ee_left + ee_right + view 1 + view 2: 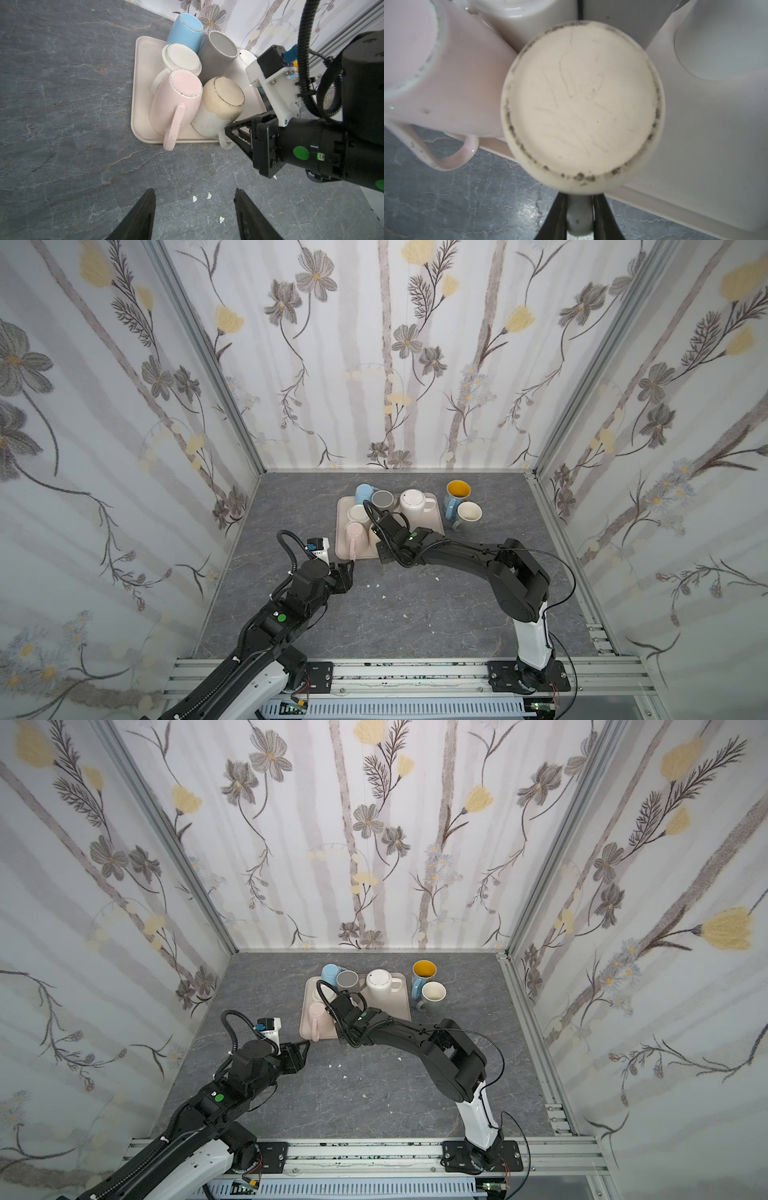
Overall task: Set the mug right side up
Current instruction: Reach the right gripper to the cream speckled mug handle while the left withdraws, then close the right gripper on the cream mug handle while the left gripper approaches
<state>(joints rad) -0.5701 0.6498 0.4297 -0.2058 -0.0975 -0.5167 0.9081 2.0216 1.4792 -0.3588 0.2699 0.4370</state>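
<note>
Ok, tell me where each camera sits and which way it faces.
Both top views: high at the front, looking down at the grey marble-patterned table and beige plastic tray; both arms show.
Left wrist: above the table, facing the tray; the open left tool and the right tool show.
Right wrist: directly over the upturned speckled cream ceramic mug; right tool closed on its handle.
Shared: both wrist views show that mug and the pink ceramic mug.

The speckled mug (220, 108) looks glazed ceramic, the tray (145, 62) matt plastic
</note>
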